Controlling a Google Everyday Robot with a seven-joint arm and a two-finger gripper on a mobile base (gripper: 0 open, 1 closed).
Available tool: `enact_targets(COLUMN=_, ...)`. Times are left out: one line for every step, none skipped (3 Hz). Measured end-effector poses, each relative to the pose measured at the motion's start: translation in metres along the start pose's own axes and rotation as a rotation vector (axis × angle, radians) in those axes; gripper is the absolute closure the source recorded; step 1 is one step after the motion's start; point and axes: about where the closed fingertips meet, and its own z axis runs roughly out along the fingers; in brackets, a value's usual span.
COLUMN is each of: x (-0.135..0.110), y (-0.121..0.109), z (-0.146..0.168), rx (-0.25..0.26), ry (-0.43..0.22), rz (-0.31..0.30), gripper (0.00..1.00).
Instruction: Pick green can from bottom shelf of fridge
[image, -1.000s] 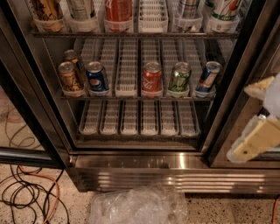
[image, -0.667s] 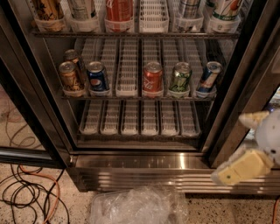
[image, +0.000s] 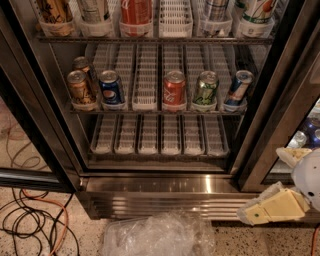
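Note:
The fridge (image: 160, 186) stands open in front of me. The green can (image: 205, 89) stands upright at the front of a lane on the middle visible rack, between a red cola can (image: 174, 90) and a blue-white-red can (image: 238, 90). The lowest rack (image: 160, 135) of white ribbed lanes below it holds no cans. My gripper (image: 268, 186) is at the lower right, outside the fridge by the black door frame, well below and right of the green can. Its cream fingers (image: 274, 208) are spread apart and hold nothing.
A blue cola can (image: 110, 88) and brown cans (image: 80, 89) stand on the left of the same rack. More cans sit on the top rack (image: 160, 37). A crumpled plastic bag (image: 159, 235) lies on the floor in front. Cables (image: 30, 220) lie at the left.
My gripper has dropped lower at the right edge, from beside the middle rack to the level of the steel base panel. The cans have not moved.

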Motion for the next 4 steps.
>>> enact_targets(x=0.023, y=0.006, z=0.028, rx=-0.006, ry=-0.079, rz=0.066, gripper=0.0)
enact_targets(x=0.034, y=0.006, z=0.055, rx=0.045, ry=-0.226, rz=0.137, gripper=0.0)
enact_targets(x=0.017, y=-0.004, z=0.05, rx=0.127, ry=-0.302, rz=0.131, gripper=0.0)
enact_targets(x=0.032, y=0.004, z=0.068, rx=0.103, ry=-0.239, rz=0.182, gripper=0.0)
